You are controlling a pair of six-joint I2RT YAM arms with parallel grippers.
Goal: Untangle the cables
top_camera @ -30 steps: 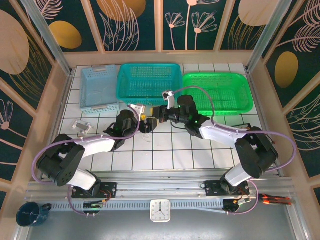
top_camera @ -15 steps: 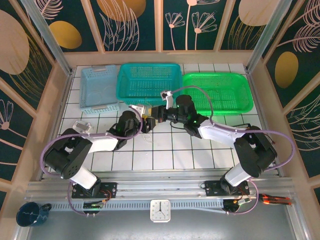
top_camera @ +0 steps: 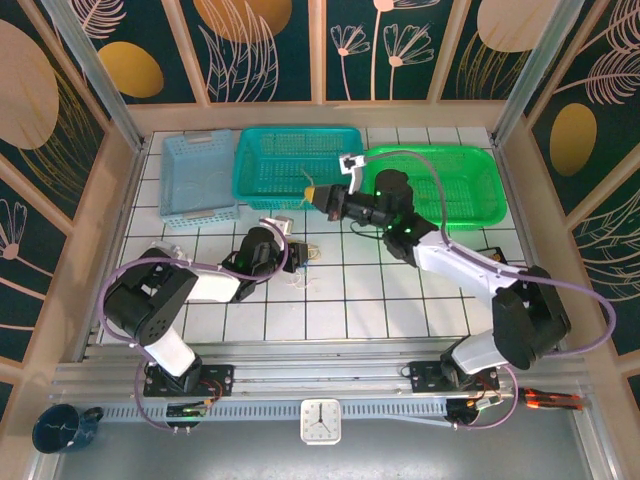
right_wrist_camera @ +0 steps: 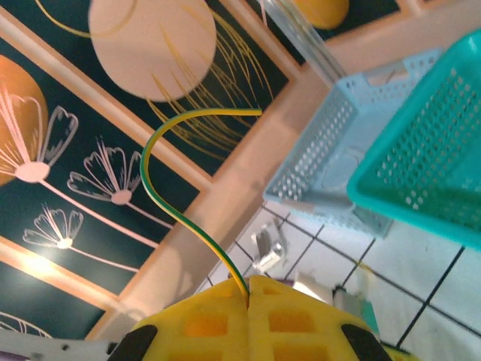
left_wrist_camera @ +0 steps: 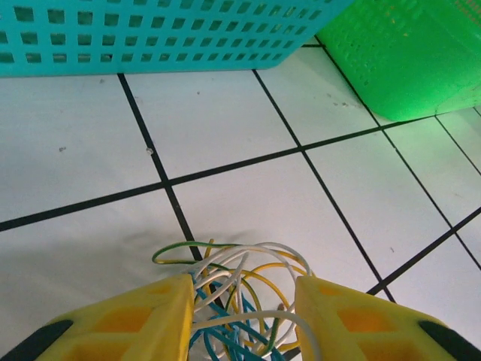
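Observation:
The cables (left_wrist_camera: pixel 240 289) are a small knot of blue, white and yellow strands on the white tiles, lying in front of the teal basket (top_camera: pixel 295 160). My left gripper (left_wrist_camera: pixel 242 320) is low over the knot (top_camera: pixel 308 257). Its yellow fingers (left_wrist_camera: pixel 135 323) stand part way apart, and the tangle fills the gap and touches both. My right gripper (right_wrist_camera: pixel 248 289) is shut on one yellow-green cable (right_wrist_camera: pixel 161 188), whose free end arcs upward. In the top view this right gripper (top_camera: pixel 322 196) is lifted beside the teal basket's front corner, and the cable (top_camera: pixel 308 182) sticks up from it.
A light blue basket (top_camera: pixel 198 180), the teal basket and a green basket (top_camera: pixel 435 185) line the back of the table. A small clear plastic piece (top_camera: pixel 165 252) lies at the left. Thick purple cords loop off both arms. The wooden frame walls in the table.
My right gripper has lifted away upward, taking the yellow-green cable out of the knot. The left jaws have narrowed round the tangle, and the left gripper has come down.

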